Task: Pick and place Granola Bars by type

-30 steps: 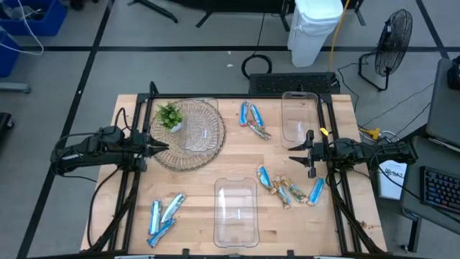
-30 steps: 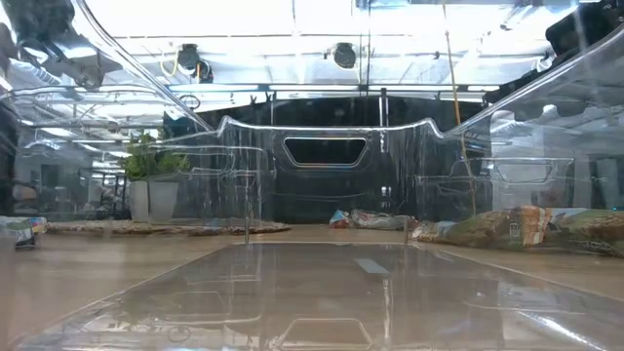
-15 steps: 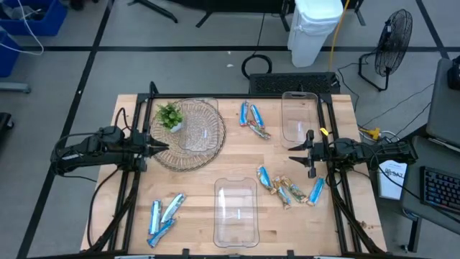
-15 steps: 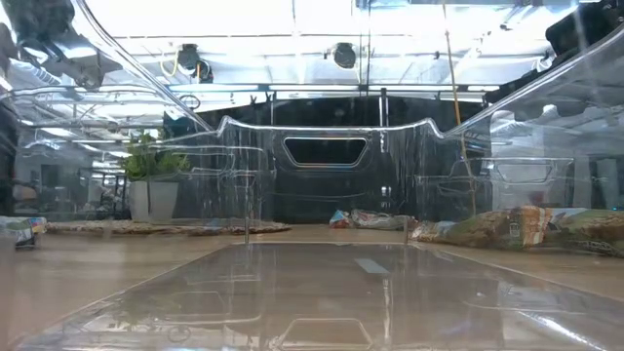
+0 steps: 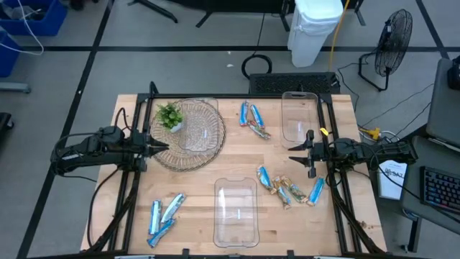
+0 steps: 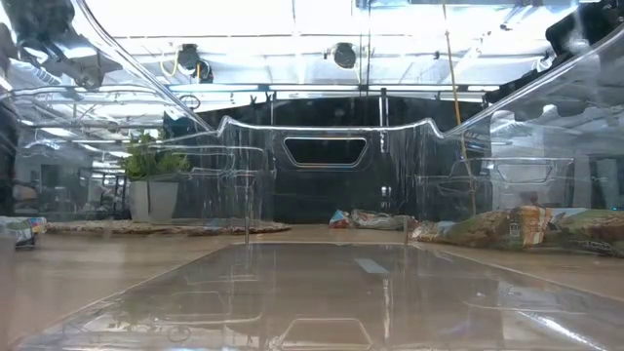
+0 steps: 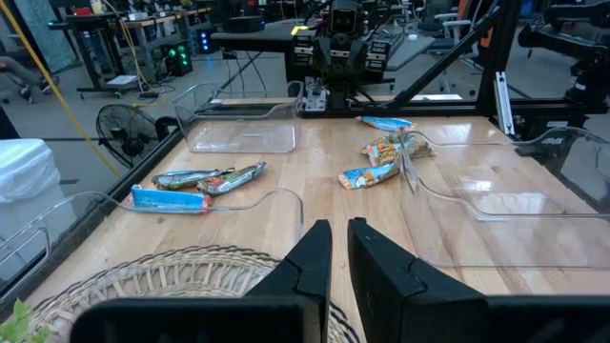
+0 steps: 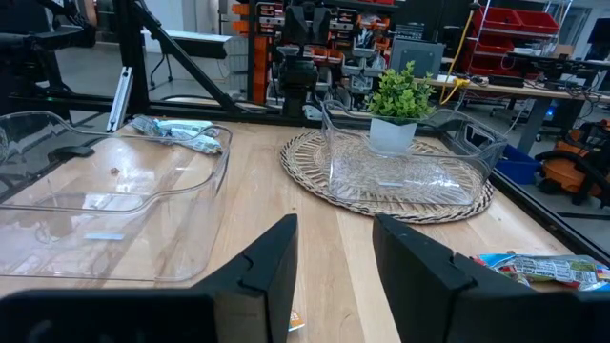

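left gripper (image 5: 164,147): parked at the left table edge, tip over the rim of the wicker mat (image 5: 188,160); fingers (image 7: 310,262) nearly together with a thin gap between them, nothing held.
right gripper (image 5: 293,154): parked at the right side, between the far clear tray (image 5: 300,119) and the right bar cluster; fingers (image 8: 272,257) apart, nothing between them.
Granola Bars, far group (image 5: 253,119): a few blue and tan ones on bare wood, between the mat and the far clear tray.
Granola Bars, right group (image 5: 287,188): mixed blue and tan pile just right of the near clear tray (image 5: 236,213), close under the right gripper.
Granola Bars, left group (image 5: 162,214): blue bars near the front left corner, well apart from both trays.
trays: both clear trays have no bars in them.
mat: carries a third clear tray (image 5: 198,129) and a small green plant (image 5: 169,115) in a white pot.
table (image 5: 234,162): light wood, black frame rails down both sides.
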{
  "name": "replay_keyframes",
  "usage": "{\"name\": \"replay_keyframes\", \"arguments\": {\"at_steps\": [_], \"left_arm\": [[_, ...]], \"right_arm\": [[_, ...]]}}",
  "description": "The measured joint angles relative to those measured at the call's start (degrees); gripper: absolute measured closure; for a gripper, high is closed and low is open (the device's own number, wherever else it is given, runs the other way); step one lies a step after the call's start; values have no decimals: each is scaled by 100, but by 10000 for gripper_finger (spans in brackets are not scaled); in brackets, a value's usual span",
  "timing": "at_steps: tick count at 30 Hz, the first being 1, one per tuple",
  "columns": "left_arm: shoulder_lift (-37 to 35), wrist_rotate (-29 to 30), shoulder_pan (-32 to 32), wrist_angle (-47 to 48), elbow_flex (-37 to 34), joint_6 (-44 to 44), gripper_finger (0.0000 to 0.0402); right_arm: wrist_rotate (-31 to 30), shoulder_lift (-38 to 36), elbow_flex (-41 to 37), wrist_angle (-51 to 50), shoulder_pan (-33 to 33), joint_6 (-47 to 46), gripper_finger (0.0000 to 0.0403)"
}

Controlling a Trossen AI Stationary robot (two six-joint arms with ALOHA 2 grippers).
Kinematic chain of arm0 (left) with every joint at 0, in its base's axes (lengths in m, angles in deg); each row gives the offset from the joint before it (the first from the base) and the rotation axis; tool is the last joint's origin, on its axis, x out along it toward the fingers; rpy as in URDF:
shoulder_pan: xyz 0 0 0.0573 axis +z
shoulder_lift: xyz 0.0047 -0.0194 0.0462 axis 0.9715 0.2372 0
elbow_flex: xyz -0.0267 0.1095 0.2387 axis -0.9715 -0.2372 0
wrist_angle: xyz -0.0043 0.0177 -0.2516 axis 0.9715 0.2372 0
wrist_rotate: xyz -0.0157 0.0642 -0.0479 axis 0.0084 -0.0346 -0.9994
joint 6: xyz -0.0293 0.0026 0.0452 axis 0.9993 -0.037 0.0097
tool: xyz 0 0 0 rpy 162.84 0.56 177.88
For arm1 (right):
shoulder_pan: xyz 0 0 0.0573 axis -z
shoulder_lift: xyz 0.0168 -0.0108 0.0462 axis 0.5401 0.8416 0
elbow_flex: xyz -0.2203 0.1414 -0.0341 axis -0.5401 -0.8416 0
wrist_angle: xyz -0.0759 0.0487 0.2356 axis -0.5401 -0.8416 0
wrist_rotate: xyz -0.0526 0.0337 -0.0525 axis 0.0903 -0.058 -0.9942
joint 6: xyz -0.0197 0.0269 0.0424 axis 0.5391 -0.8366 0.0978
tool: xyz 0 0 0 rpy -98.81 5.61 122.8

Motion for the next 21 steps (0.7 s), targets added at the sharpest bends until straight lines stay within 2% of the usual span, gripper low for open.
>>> {"name": "replay_keyframes", "arguments": {"at_steps": [2,5,8,21], "left_arm": [[0,-1,-1,0,0,-1,355],[2,-1,0,2,0,-1,355],[2,-1,-2,3,0,-1,355],[0,-1,-2,0,0,-1,355]], "right_arm": [[-380,10,2,2,-2,-12,273],[-1531,61,2,-6,5,-3,273],[-2104,58,2,2,4,-1,273],[-2223,59,2,4,2,2,273]]}}
